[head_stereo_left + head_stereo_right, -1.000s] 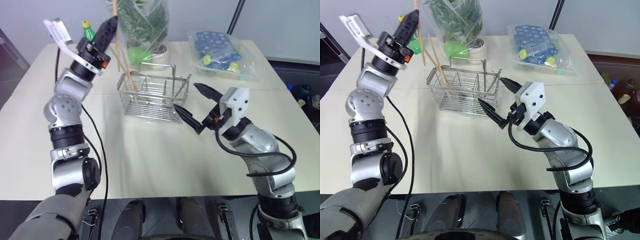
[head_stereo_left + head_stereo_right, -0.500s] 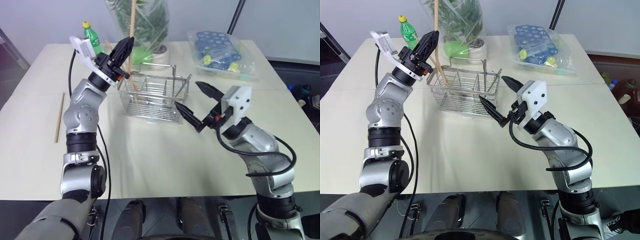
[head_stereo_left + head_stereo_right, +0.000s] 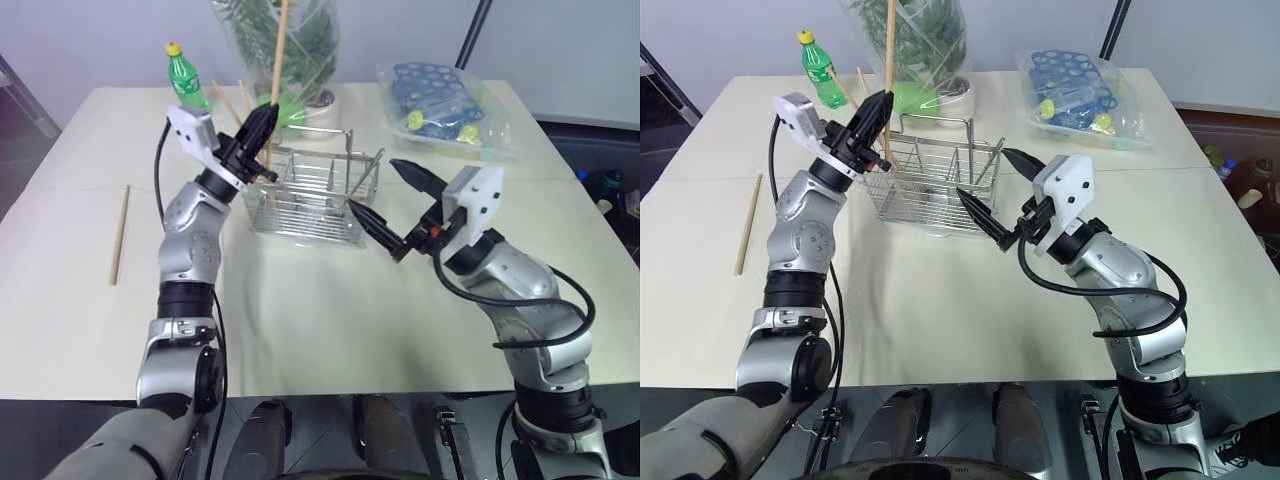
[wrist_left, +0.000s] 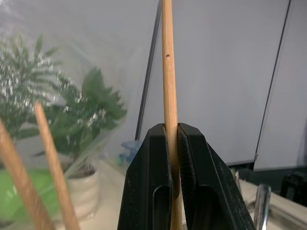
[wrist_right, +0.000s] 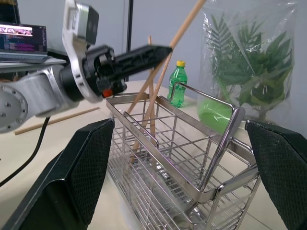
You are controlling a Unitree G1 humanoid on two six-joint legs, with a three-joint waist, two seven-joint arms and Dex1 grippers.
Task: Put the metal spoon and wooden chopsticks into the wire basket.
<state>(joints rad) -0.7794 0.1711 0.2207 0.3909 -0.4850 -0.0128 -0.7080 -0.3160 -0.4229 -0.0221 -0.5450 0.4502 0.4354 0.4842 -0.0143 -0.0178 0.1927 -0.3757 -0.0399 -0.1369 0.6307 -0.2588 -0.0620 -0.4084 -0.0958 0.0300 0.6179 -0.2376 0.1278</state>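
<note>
Midway through the job, the left hand [image 3: 268,112] pinches one chopstick [image 3: 281,45] upright over the basket [image 3: 312,190], where two sticks [image 5: 152,91] already lean, another [image 3: 120,234] lies on the surface, the spoon unseen, the right hand [image 3: 382,198] gaping wide alongside.

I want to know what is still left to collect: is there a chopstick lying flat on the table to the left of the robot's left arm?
Yes. One wooden chopstick lies flat on the table, out beyond the left arm, well apart from the wire basket.
</note>
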